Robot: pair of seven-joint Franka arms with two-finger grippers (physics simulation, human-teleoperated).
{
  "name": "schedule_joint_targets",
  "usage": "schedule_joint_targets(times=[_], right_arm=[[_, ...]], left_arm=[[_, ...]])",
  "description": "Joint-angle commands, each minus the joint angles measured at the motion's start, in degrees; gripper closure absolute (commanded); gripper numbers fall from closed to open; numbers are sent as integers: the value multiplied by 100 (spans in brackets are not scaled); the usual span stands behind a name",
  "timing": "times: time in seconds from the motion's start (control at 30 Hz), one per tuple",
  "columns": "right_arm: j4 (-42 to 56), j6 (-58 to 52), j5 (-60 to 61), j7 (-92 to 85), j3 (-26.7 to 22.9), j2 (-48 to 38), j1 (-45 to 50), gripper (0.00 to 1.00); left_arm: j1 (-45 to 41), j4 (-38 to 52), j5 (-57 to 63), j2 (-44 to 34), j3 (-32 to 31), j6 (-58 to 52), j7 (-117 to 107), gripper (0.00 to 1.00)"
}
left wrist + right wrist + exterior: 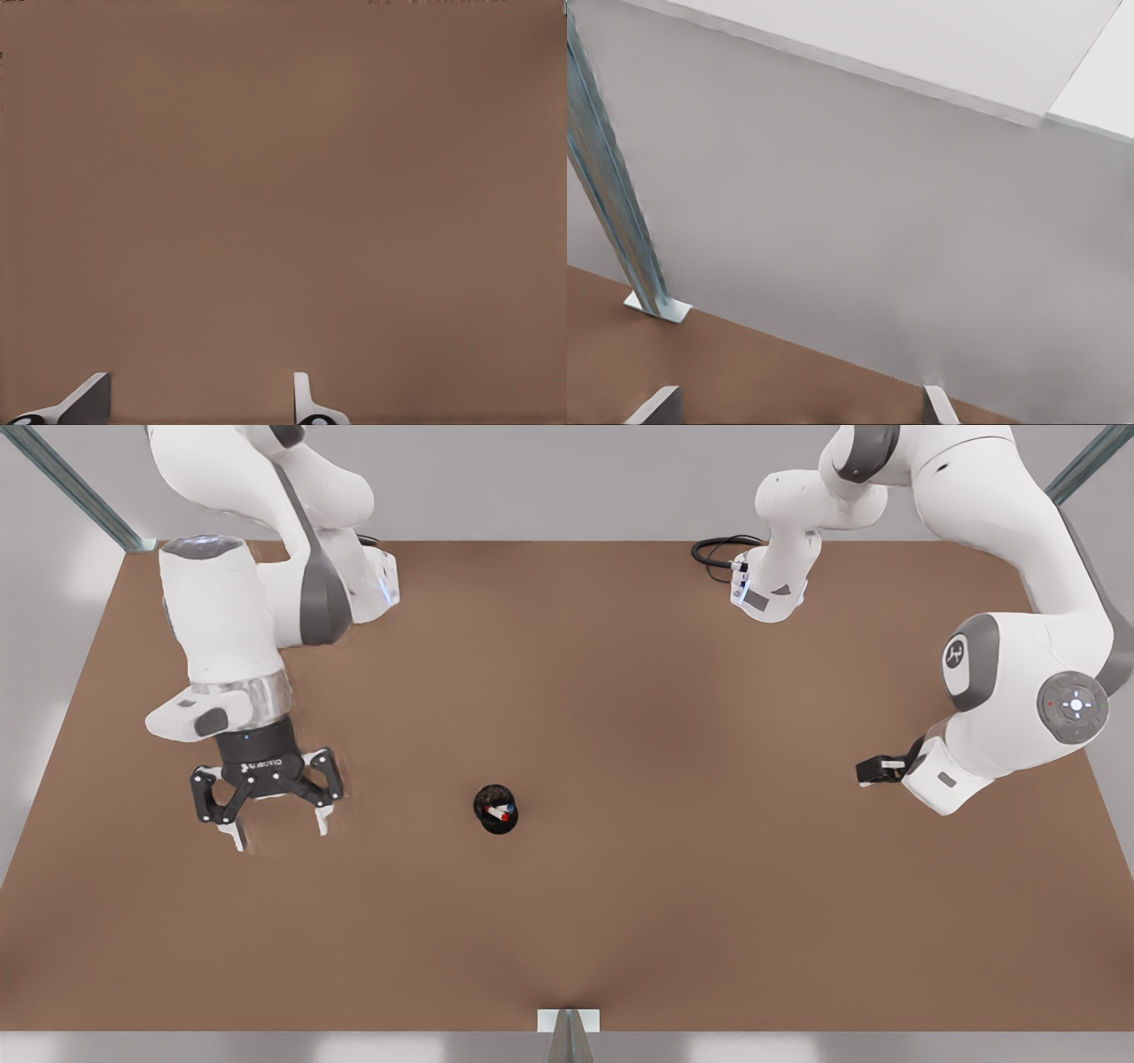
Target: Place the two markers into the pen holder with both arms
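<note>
I see both markers [497, 811] inside the pen holder [495, 820]; left gripper [276, 831] and right gripper [799, 409] hang with jaws apart.

Gripper body lettering: white brand text sits on the black body of the left gripper [277, 821] at the front view's left, too blurred to read.
Arm joint logo: a white emblem shows on the grey joint cover [955, 654] of the arm at the front view's right, no letters readable.
</note>
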Motion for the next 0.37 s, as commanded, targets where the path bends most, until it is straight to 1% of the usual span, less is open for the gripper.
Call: schedule_joint_targets(times=[0.0, 0.03, 0.07, 0.1, 0.13, 0.2, 0.27, 0.33], right_arm=[[31, -3744, 1341, -12, -725, -214, 162, 0], [-48, -4017, 1517, -91, -892, -328, 162, 0], [-197, -4035, 1544, -214, -1024, -399, 162, 0], [-434, -3991, 1544, -214, -1024, -539, 162, 0], [-505, -3938, 1649, -223, -1129, -566, 162, 0], [-356, -3903, 1658, -117, -1147, -425, 206, 0], [-391, -3525, 1702, -117, -1077, -267, 250, 0], [-347, -3507, 1693, -144, -1068, -135, 250, 0]], left_arm=[[-4, 3, -1, -9, 5, -23, 657, 0], [-4, 3, -1, -9, 5, -23, 640, 0], [-12, 3, 8, -9, 5, -14, 640, 0], [-12, 3, 8, 0, 5, -14, 622, 0], [-21, 3, 16, 0, 5, -14, 622, 0], [-39, 3, 25, -9, 5, -23, 613, 0], [-39, 3, 25, -9, 5, -23, 613, 0], [-39, 3, 25, -9, 5, -23, 613, 0]])
